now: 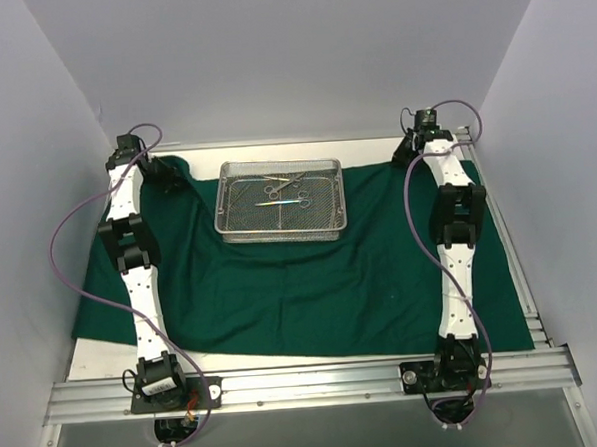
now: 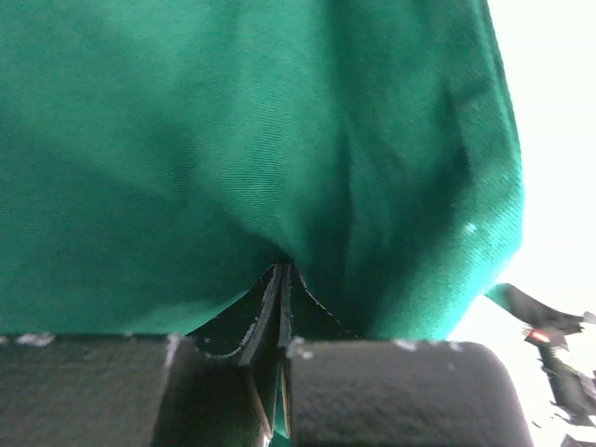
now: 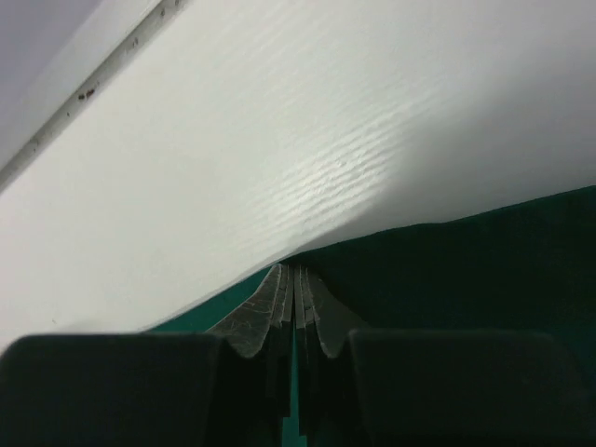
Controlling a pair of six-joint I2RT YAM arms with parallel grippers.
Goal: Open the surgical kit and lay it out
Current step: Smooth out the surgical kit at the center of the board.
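Gripping far corners of the large dark green cloth drape point(image 1: 302, 283).
Jaws of left gripper point(image 2: 282, 272) and right gripper point(image 3: 294, 272) clamp its fabric.

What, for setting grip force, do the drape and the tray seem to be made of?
The drape looks like woven cloth, matte dark green: the left wrist view shows fine weave and soft folds. The tray looks like silvery metal wire mesh, probably steel, with an open grid.
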